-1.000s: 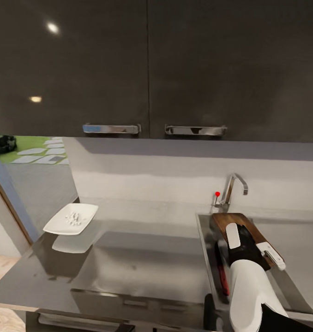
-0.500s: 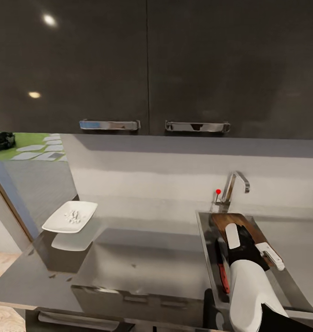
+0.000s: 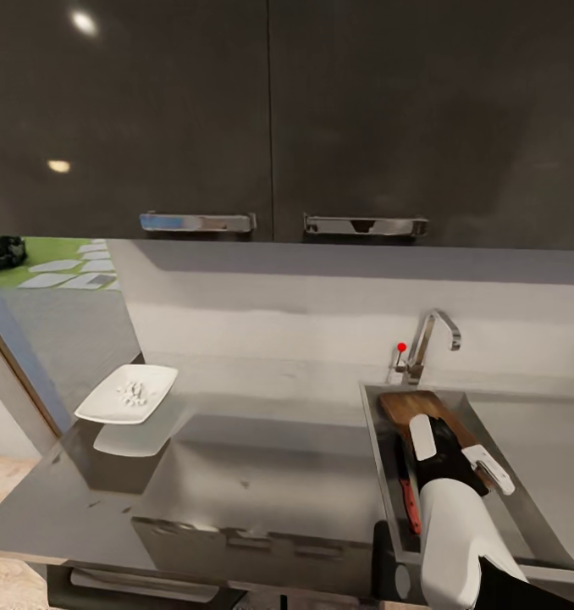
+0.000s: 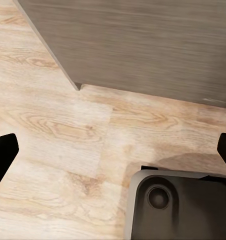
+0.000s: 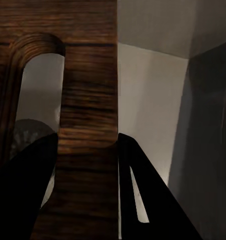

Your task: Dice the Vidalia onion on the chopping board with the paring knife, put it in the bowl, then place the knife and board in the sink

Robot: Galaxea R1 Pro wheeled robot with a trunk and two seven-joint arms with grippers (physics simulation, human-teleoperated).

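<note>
The brown chopping board [image 3: 410, 405] leans inside the grey sink [image 3: 378, 457], below the chrome tap [image 3: 428, 339]. My right gripper [image 3: 449, 436] is shut on the board's end. In the right wrist view its dark fingers [image 5: 143, 190] clamp the wooden strip of the board [image 5: 88, 95] beside the slot handle [image 5: 40, 85]. The paring knife [image 3: 410, 507] lies in the basin beside my forearm, red handle showing. At the countertop's [image 3: 262, 457] far left stands the white bowl [image 3: 105, 408], holding the diced onion [image 3: 135, 392]. My left gripper [image 4: 113, 155] hangs open over the wooden floor.
Dark upper cabinets with two chrome handles [image 3: 198, 222] hang low over the counter. A flat drainboard [image 3: 541, 432] lies right of the basin. Under the left gripper are the robot's dark base [image 4: 178, 205] and a grey cabinet side [image 4: 143, 45].
The whole picture has shifted a little, so the camera moved. My right gripper stays clamped on the board in the sink, sitting marginally lower. Bowl and knife have not moved.
</note>
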